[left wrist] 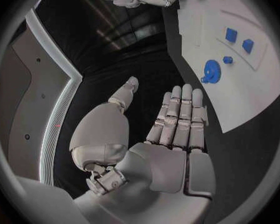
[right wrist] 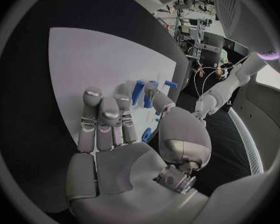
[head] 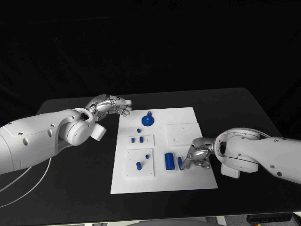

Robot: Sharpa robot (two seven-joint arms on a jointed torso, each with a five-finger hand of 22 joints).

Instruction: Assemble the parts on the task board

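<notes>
From the head camera I see the white task board [head: 191, 181] lying in the middle of the black worktop [head: 245, 101], with the blue parts on it: a round part with a small knob [head: 147, 120] near the far edge, small pegs [head: 138, 140] in the raised plates, and a longer block [head: 170, 160] near my right side. My right robot hand [head: 198, 157] rests at the board's right edge, its fingers close to a thin blue piece [head: 180, 163]; I cannot tell if it already pinches it. I judge it is placed there to pick this piece. My left robot hand [head: 113, 106] waits beside the board's far left corner, holding nothing.

At the left wrist, the left robot hand [left wrist: 171, 134] is flat with straight fingers, empty, over the dark worktop; the round part [left wrist: 211, 70] lies beyond it.

At the right wrist, the right robot hand [right wrist: 124, 134] has its fingers half bent over the board, with blue pieces [right wrist: 139, 90] just past the fingertips.
</notes>
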